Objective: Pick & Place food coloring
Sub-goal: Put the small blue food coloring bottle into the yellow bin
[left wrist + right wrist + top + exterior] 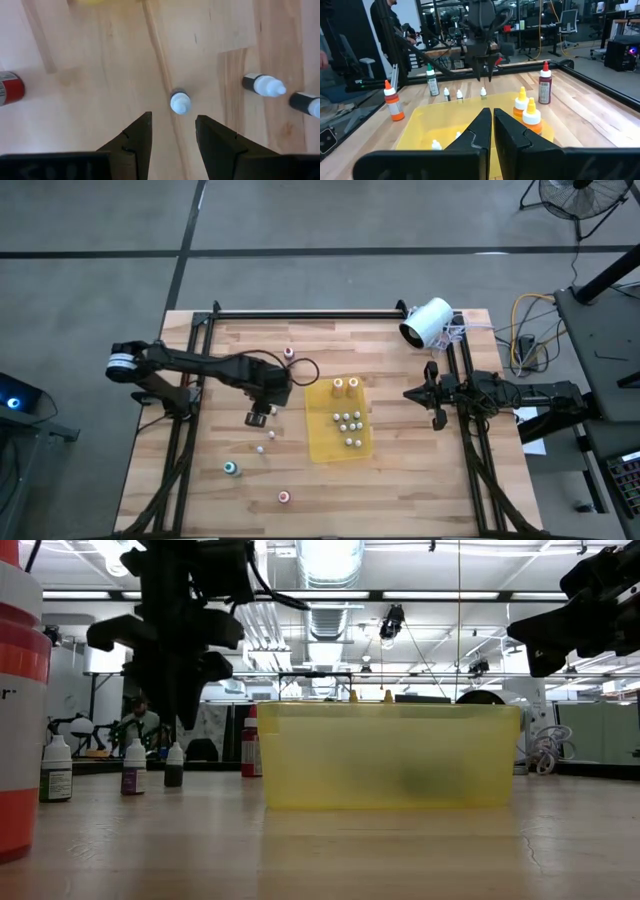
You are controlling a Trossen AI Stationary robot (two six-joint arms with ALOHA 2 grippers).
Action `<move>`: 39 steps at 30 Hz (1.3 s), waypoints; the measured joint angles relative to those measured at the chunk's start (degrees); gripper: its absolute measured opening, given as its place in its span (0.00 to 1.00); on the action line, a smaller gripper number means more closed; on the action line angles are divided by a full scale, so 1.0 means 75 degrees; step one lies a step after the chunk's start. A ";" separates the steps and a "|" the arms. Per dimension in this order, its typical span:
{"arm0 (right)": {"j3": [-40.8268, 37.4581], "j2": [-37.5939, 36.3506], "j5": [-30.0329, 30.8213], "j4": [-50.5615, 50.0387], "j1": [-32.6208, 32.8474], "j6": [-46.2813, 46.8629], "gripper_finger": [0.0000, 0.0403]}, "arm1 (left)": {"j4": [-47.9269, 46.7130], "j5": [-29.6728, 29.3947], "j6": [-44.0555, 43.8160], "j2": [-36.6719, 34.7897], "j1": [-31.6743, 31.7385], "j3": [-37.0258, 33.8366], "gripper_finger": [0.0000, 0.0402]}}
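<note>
Left gripper point(172, 137) hanging open right above a small white-capped bottle point(180, 101) standing alone on the worktop point(400, 480), beside the yellow tray point(318, 450). Right gripper point(492, 125) squeezed shut, holding nothing, off to the side. Could tip the bottle over if coming down a bit crooked.

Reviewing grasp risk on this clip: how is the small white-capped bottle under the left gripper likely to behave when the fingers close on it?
The small bottle stands upright, narrow and tall for its base, so an off-centre touch would probably tip it. It looks light. Once down, its round body would likely roll. The left gripper hangs open above it.
</note>
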 joint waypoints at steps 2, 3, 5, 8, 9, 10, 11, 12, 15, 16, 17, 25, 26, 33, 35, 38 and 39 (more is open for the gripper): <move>0.0001 0.0000 0.0000 0.0000 0.0000 -0.0013 0.03 | -0.0001 0.0030 0.0000 0.0133 0.0000 0.0000 0.31; 0.0000 0.0000 0.0000 0.0000 0.0000 -0.0020 0.03 | 0.0022 0.0038 0.0001 0.0196 0.0000 0.0000 0.31; 0.0000 0.0000 0.0000 0.0000 0.0000 -0.0006 0.03 | 0.0049 0.0066 0.0035 0.0303 -0.0006 -0.0001 0.31; 0.0000 0.0000 0.0000 0.0002 0.0000 -0.0020 0.03 | 0.0170 0.0066 0.0033 0.0462 -0.0017 -0.0006 0.31; 0.0003 0.0000 0.0000 0.0000 0.0000 -0.0020 0.03 | 0.0220 0.0066 0.0020 0.0511 -0.0017 -0.0007 0.31; 0.0000 0.0000 0.0000 0.0001 0.0000 -0.0015 0.03 | 0.0256 0.0067 -0.0008 0.0567 -0.0017 -0.0009 0.31; 0.0000 0.0000 0.0001 0.0003 0.0000 -0.0001 0.03 | 0.0287 0.0070 -0.0031 0.0612 -0.0017 -0.0009 0.31; 0.0000 -0.0006 0.0000 0.0003 0.0000 -0.0002 0.03 | 0.0320 0.0072 -0.0032 0.0643 -0.0018 -0.0009 0.31; 0.0001 0.0006 0.0000 0.0003 0.0000 -0.0015 0.03 | 0.0323 0.0080 -0.0040 0.0765 -0.0026 -0.0009 0.31; 0.0001 0.0006 -0.0003 0.0000 0.0000 -0.0006 0.03 | 0.0326 0.0081 -0.0059 0.0790 -0.0026 -0.0009 0.31; 0.0001 0.0006 -0.0001 0.0000 0.0000 -0.0007 0.03 | 0.0326 0.0088 -0.0066 0.0815 -0.0028 -0.0009 0.31; 0.0000 0.0006 0.0002 0.0000 0.0000 -0.0020 0.03 | 0.0335 0.0113 -0.0079 0.1022 -0.0057 -0.0037 0.31; 0.0001 0.0006 0.0000 0.0003 0.0000 -0.0018 0.03 | 0.0340 0.0112 -0.0079 0.1030 -0.0067 -0.0050 0.31; 0.0001 0.0006 -0.0001 0.0003 0.0000 -0.0002 0.03 | 0.0559 0.0110 -0.0173 0.1035 -0.0166 -0.0211 0.31; 0.0000 0.0006 0.0000 0.0001 0.0000 -0.0017 0.03 | 0.0578 0.0105 -0.0242 0.1035 -0.0166 -0.0251 0.31; 0.0001 0.0006 0.0000 0.0003 0.0000 -0.0002 0.03 | 0.0627 0.0091 -0.0306 0.1035 -0.0166 -0.0254 0.31; 0.0000 0.0006 0.0000 0.0001 0.0000 -0.0006 0.03 | 0.0650 0.0084 -0.0316 0.1035 -0.0167 -0.0254 0.31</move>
